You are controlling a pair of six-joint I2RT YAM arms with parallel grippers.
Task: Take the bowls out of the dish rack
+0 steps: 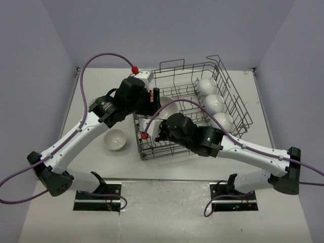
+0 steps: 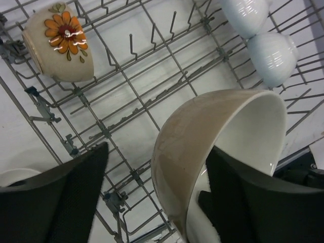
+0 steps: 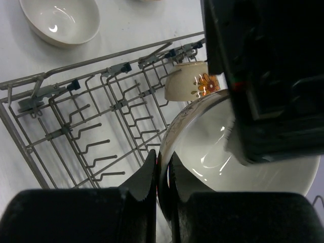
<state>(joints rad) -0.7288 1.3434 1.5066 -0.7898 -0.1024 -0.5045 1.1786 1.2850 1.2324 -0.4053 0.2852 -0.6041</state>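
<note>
A tan round ceramic bowl [image 2: 202, 131], white inside, is seen tilted above the grey metal wire dish rack [image 1: 233, 98], its rim pinched by the right hand [image 3: 163, 159]. The left hand [image 2: 158, 149] is spread astride its wall, the outer finger not touching. Its base is cut off in both wrist views, and from above it is partly hidden by the arms.

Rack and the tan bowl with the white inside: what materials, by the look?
Rack: grey metal wire with a dull sheen, thin rods joined at the crossings; possibly coated.
Tan bowl: likely glazed ceramic, glossy white inside with sharp highlights, duller mottled tan outside.
</note>
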